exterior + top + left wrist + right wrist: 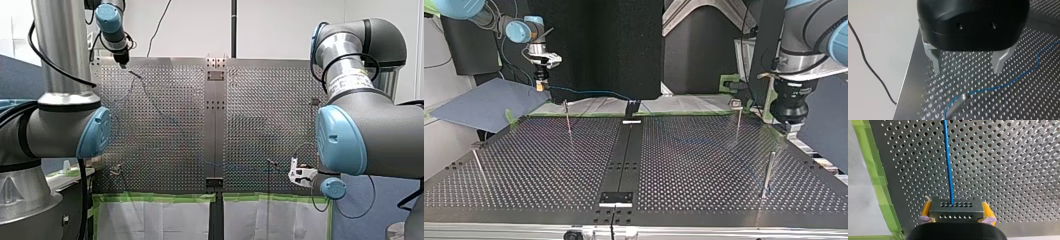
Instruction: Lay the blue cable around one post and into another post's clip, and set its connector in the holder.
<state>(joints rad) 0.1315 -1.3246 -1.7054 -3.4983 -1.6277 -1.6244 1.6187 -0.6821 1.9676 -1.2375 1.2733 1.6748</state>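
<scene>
Gripper on my right arm [956, 206] is closed on the dark connector [955, 213], yellow pads on both its sides. The blue cable [948, 162] runs straight out ahead over the perforated worktop [1010, 170]. My left gripper [967, 71] hangs wide open and empty just above the worktop, where the cable bends at a short metal post [956, 102] ahead of it. I judge the routing is under way and the connector not yet seated. To do this well, I should carry the connector low and slowly, with only light tension so the bend does not lift off the post. The left gripper should close only once the strand sits squarely between its metal fingers [936, 63].
</scene>
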